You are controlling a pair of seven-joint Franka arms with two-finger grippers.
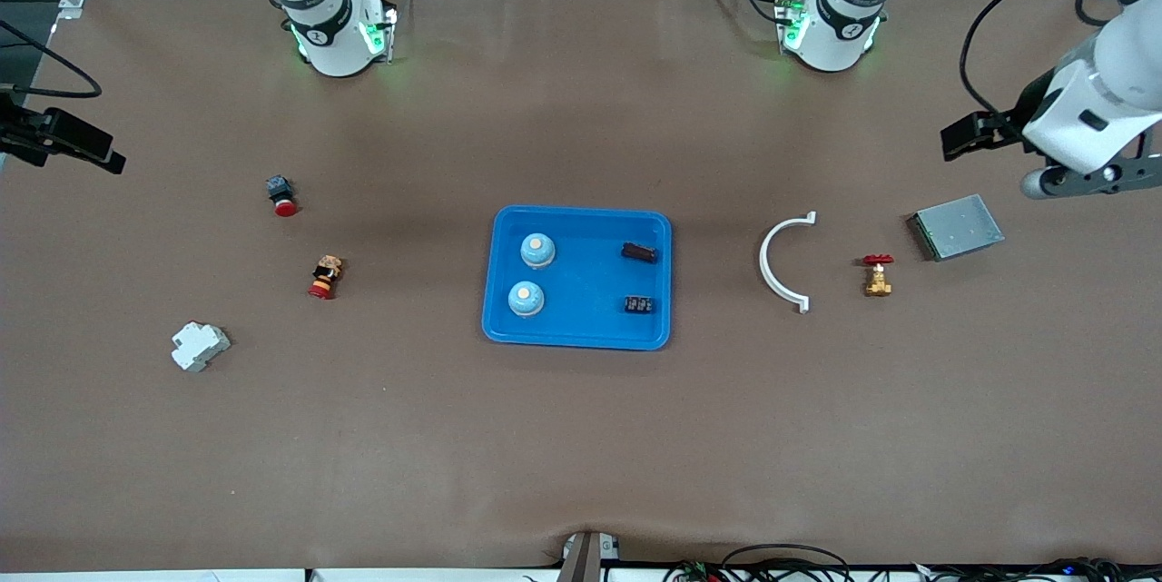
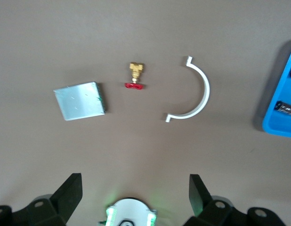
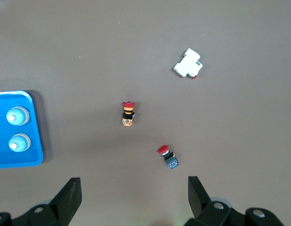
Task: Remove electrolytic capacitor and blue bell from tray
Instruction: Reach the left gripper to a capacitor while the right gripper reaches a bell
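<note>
Plainly, with both bells (image 1: 537, 250) and two dark parts (image 1: 639, 251) in the tray (image 1: 581, 336), the wide-open, empty left gripper (image 2: 135, 188) and right gripper (image 3: 134, 190) risk lifting the wrong lookalike.

One blue tray (image 1: 581, 219). In it, two blue bells (image 1: 537, 250) (image 1: 526, 298) and two dark capacitors (image 1: 639, 251) (image 1: 638, 304). Around it: two red-capped push buttons (image 1: 281, 194) (image 1: 325, 278), one white breaker (image 1: 199, 346), one white curved clip (image 1: 779, 262), one brass valve (image 1: 877, 275), one grey metal box (image 1: 957, 227).
</note>
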